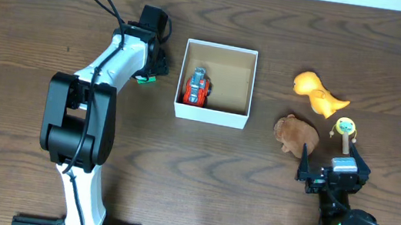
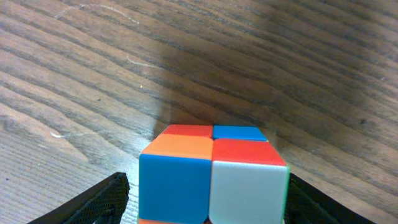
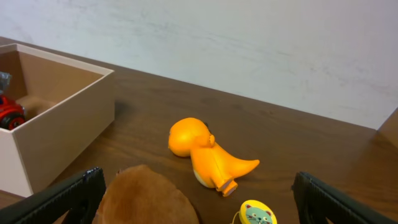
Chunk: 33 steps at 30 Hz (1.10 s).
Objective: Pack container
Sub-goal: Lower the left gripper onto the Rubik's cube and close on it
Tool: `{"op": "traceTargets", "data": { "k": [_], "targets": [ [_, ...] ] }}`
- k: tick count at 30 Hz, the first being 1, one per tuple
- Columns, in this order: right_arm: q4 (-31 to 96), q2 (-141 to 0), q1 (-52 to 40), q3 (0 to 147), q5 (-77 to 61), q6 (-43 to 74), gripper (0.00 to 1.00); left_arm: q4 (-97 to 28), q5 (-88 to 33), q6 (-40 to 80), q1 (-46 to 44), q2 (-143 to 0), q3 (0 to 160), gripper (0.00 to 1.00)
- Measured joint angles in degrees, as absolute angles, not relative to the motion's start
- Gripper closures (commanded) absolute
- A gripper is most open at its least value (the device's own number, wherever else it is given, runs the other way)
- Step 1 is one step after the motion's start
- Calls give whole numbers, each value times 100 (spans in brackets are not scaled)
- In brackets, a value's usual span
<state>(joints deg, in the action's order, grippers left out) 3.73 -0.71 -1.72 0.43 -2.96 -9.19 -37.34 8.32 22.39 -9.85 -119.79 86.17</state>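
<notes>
**Asker:** So, where is the container (image 1: 212, 115)?

**Arm:** It stands on the table (image 1: 251, 197) between my two arms, open side up. A red toy car (image 1: 197, 87) lies in its left half. My left gripper (image 2: 206, 180) is just beside its left wall, outside the box.

**Asker:** And what are your left fingers doing?

**Arm:** They straddle a small colour cube (image 2: 211, 168) with orange, red, blue and white faces. The right finger looks to be against it, and a sliver of wood shows at the other side. I cannot tell whether I am truly squeezing the cube or only bracketing it.

**Asker:** And the right side?

**Arm:** My right gripper (image 3: 198, 180) is spread wide, with nothing between its fingers. A brown plush toy (image 3: 146, 196) sits just ahead of it on the table. Beyond that, an orange dinosaur (image 3: 208, 152) lies on its side. A little round yellow toy with a green face (image 3: 258, 214) sits near the dinosaur's tail (only its top edge shows from my wrist). All three are on the wood to the right of the box and apart from it.
</notes>
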Motion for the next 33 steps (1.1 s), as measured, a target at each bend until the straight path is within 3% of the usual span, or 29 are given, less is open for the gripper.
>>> {"op": "traceTargets", "data": {
  "k": [33],
  "targets": [
    [373, -71, -172, 43, -296, -919, 1, -3568, 788, 1940, -937, -11979, 8584, 23]
  ]
}}
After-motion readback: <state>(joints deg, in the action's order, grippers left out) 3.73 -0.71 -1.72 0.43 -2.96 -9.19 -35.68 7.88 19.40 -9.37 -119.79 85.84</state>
